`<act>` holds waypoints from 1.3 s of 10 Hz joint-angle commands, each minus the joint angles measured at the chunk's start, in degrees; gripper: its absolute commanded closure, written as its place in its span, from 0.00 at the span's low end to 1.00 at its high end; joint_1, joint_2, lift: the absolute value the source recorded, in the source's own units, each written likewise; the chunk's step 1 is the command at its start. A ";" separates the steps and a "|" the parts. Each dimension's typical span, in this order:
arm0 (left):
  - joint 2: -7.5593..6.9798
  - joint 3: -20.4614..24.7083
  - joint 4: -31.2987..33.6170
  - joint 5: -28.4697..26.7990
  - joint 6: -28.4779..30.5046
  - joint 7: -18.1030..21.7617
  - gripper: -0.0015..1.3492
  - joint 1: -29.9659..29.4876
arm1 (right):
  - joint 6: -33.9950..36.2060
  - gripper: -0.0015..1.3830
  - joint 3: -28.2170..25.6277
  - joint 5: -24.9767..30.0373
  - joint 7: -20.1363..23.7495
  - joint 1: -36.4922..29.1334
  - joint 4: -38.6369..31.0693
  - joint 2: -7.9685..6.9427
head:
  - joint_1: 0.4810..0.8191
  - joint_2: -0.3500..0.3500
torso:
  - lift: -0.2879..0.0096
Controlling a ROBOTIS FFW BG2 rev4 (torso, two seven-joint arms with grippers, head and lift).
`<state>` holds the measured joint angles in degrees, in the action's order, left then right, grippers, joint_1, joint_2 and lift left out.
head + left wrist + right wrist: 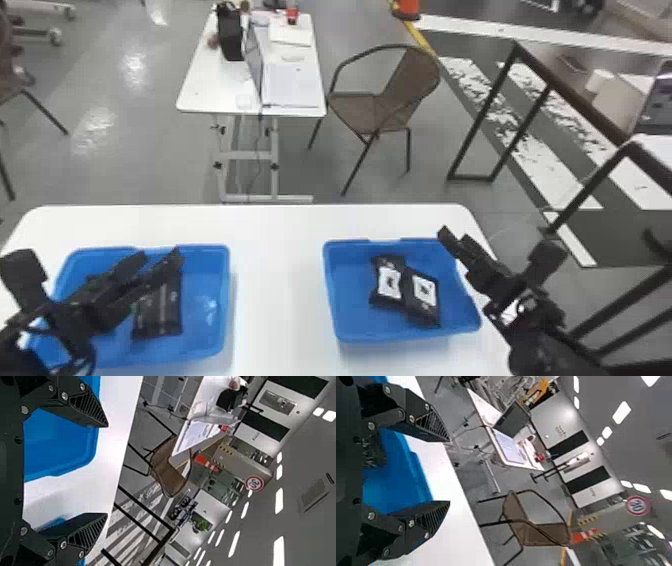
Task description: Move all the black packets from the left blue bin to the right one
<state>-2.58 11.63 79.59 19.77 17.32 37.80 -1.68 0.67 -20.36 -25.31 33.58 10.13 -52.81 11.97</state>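
Over the left blue bin [226,300] my left gripper [162,256] stands open with nothing between its fingers. Beneath and beside it a black packet [159,312] lies in that bin, partly covered by the arm. The left wrist view has the left gripper [107,470] with its fingers wide apart. Two black packets with white labels, one [388,282] overlapped by another [424,297], lie in the right blue bin [345,320]. At that bin's right edge is my right gripper [450,237], and the right wrist view has this gripper [449,471] open too.
Both bins stand on a white table [280,280], with a wide stretch of tabletop between them. Beyond its far edge are a smaller desk [200,90] with a laptop, a brown chair [385,100] and a dark metal frame [480,120] at the right.
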 commanded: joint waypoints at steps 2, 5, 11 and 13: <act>0.65 1.38 4.17 -3.51 8.78 -6.16 0.19 -1.92 | -2.60 0.18 -0.12 -3.16 -1.41 -6.08 -13.90 -4.41 | 0.63 0.22 | 0.97; 1.62 1.73 7.95 -5.01 24.43 -14.95 0.19 -1.75 | -1.64 0.18 3.13 -7.12 -1.24 -10.39 -21.28 -6.08 | 0.63 0.29 | 0.97; 1.62 1.73 10.67 -6.59 34.09 -27.34 0.19 -0.08 | -0.49 0.18 4.01 -10.55 0.78 -11.71 -20.32 -6.79 | 0.63 0.38 | 0.97; 1.35 1.38 7.24 -8.43 34.09 -27.34 0.19 1.77 | -0.32 0.18 4.19 -10.99 1.13 -11.53 -19.79 -6.70 | 0.63 0.40 | 0.97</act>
<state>-1.17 13.12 87.76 11.88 51.45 10.43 -0.40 0.33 -16.19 -36.16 34.74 -1.48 -72.75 5.23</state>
